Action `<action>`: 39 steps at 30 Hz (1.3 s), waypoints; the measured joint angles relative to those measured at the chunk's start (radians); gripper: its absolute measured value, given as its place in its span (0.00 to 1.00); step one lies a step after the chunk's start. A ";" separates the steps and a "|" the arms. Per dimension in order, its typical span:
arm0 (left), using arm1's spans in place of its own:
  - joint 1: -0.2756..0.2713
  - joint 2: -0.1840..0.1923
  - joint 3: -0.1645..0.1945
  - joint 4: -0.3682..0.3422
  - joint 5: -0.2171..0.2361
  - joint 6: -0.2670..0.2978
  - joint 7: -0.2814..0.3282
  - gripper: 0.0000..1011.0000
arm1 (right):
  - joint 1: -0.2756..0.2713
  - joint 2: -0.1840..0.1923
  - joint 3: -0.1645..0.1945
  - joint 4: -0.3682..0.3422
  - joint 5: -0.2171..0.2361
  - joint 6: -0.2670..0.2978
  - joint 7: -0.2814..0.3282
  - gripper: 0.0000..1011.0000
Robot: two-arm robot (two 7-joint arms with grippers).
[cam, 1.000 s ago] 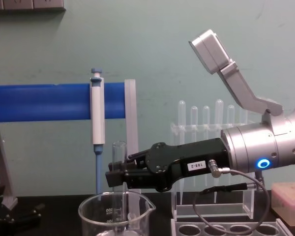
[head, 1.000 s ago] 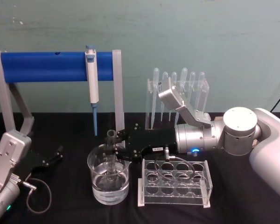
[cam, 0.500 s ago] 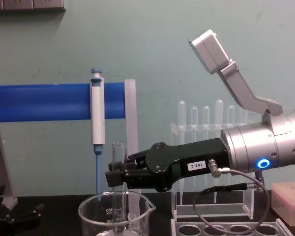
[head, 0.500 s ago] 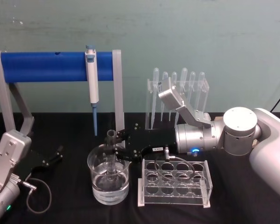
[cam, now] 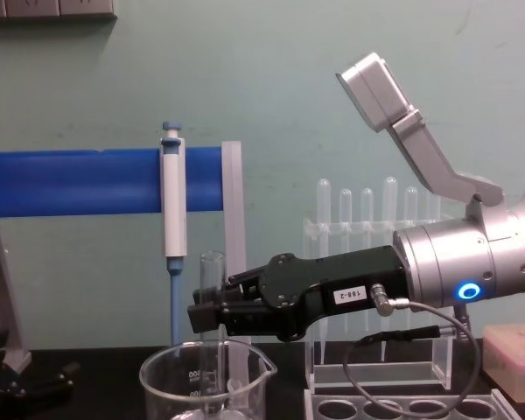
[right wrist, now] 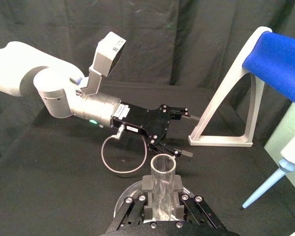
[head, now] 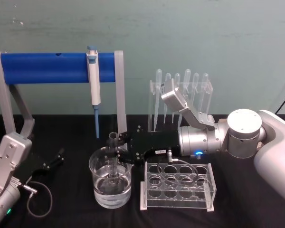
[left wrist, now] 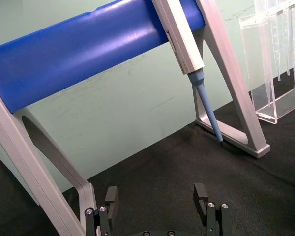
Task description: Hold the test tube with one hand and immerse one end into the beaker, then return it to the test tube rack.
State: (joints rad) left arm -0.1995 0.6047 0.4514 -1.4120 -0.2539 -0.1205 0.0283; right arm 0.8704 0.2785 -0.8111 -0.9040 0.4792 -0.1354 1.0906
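Black table bears beaker, test tube rack, pipette stand, blue frame.

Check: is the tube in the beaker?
In. Upright in the right tool, the tube reaches below the beaker rim; wetting unclear.

Even bright indoor light, faint shadows, soft sheen on blue bar

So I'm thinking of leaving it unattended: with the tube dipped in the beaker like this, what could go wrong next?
1. The right gripper holds the test tube with its lower end inside the beaker; swinging toward the rack before lifting clear could knock the glass wall.
2. The wrist cable hangs just over the rack's holes and might snag.
The left gripper lies parked, open, on the left.
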 joint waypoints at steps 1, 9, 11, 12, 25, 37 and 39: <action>0.000 0.000 0.000 0.000 0.000 0.000 0.000 0.99 | 0.000 0.000 0.000 0.000 0.000 0.000 0.000 0.22; 0.000 0.000 0.000 0.000 0.000 0.000 0.000 0.99 | -0.004 0.011 0.002 -0.030 -0.009 0.015 -0.016 0.22; 0.000 0.000 0.000 0.000 0.000 0.000 0.000 0.99 | -0.004 0.014 0.001 -0.037 -0.012 0.021 -0.018 0.22; 0.000 0.000 0.000 0.000 0.000 0.000 0.000 0.99 | -0.002 0.017 0.001 -0.046 -0.014 0.027 -0.019 0.22; 0.000 0.000 0.000 0.000 0.000 0.000 0.000 0.99 | 0.012 0.060 0.008 -0.147 0.000 0.087 -0.029 0.22; 0.000 0.000 0.000 0.000 0.000 0.000 0.000 0.99 | 0.001 0.119 0.040 -0.263 0.049 0.100 -0.058 0.22; 0.000 0.000 0.000 0.000 0.000 0.000 0.000 0.99 | -0.002 0.132 0.044 -0.286 0.058 0.107 -0.062 0.22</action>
State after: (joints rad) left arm -0.1995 0.6047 0.4514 -1.4120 -0.2539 -0.1205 0.0283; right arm 0.8688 0.4101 -0.7670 -1.1901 0.5376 -0.0284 1.0286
